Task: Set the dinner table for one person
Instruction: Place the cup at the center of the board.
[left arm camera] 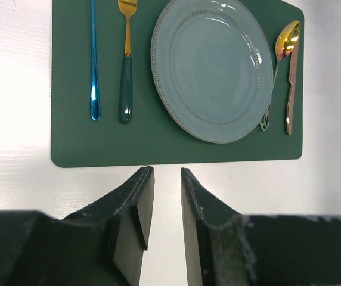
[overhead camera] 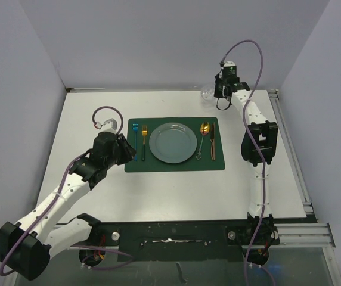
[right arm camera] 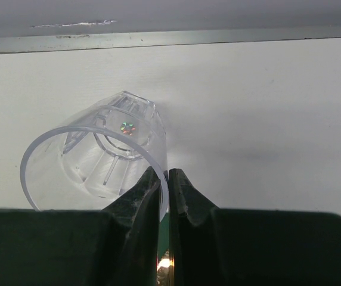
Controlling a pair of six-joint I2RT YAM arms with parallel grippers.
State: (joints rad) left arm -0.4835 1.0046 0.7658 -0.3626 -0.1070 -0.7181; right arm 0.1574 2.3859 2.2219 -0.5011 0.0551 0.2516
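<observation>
White dinner table (overhead camera: 99,196) under grey walls, railed at its edges and carrying everything in shot. Nearest us, the left gripper (left arm camera: 166,173) hovers by the edge of the green placemat (left arm camera: 158,146), jaws a narrow slot, nothing between them. On the mat: fork (left arm camera: 126,77), plate (left arm camera: 213,68), spoon (left arm camera: 287,39), knife (left arm camera: 290,89). Far right, beyond the mat, the right gripper (right arm camera: 164,176) pinches the rim of a clear tumbler (right arm camera: 93,161). It looks light, thin-walled and slick; the rim wall seems the sensible hold, gently squeezed.
</observation>
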